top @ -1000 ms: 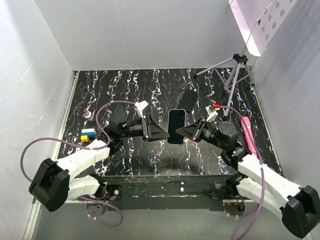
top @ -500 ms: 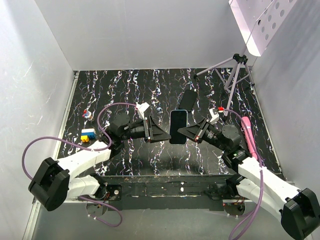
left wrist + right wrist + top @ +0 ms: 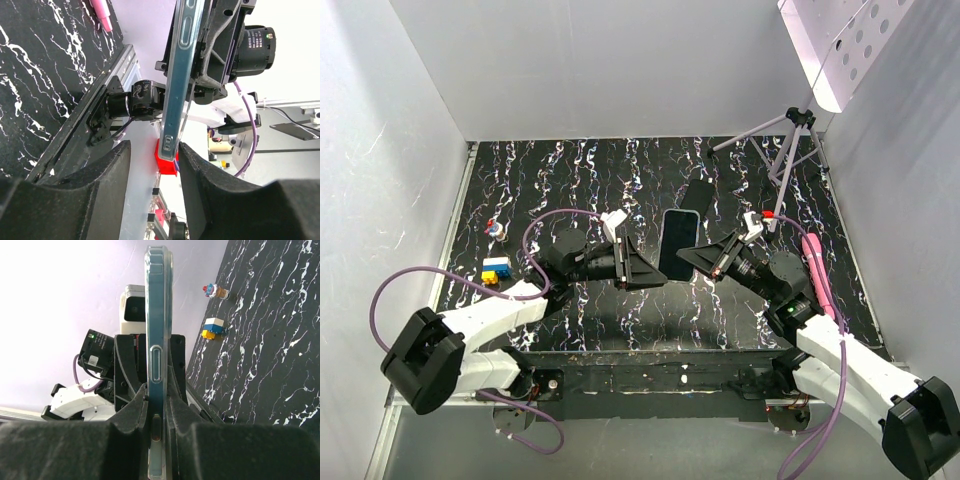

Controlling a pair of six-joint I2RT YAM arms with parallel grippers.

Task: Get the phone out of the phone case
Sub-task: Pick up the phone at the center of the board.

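Note:
A dark-screened phone with a blue-grey rim sits in a translucent shell and is held up roughly flat above the table. No red rim shows on it. My right gripper is shut on its right side; the right wrist view shows the pads pressed on both faces of the phone. My left gripper is open, its jaws either side of the phone's left edge. In the left wrist view the phone's end lies between the fingers, close to the right one.
A thin matte black rectangle lies on the table behind the held phone. A pink pen lies at the right, a tripod stands at the back right. Toy blocks and a small figure sit at the left.
The right gripper has carried the phone a little farther back. The left gripper has moved right, and its open jaws now reach around the phone's left edge.

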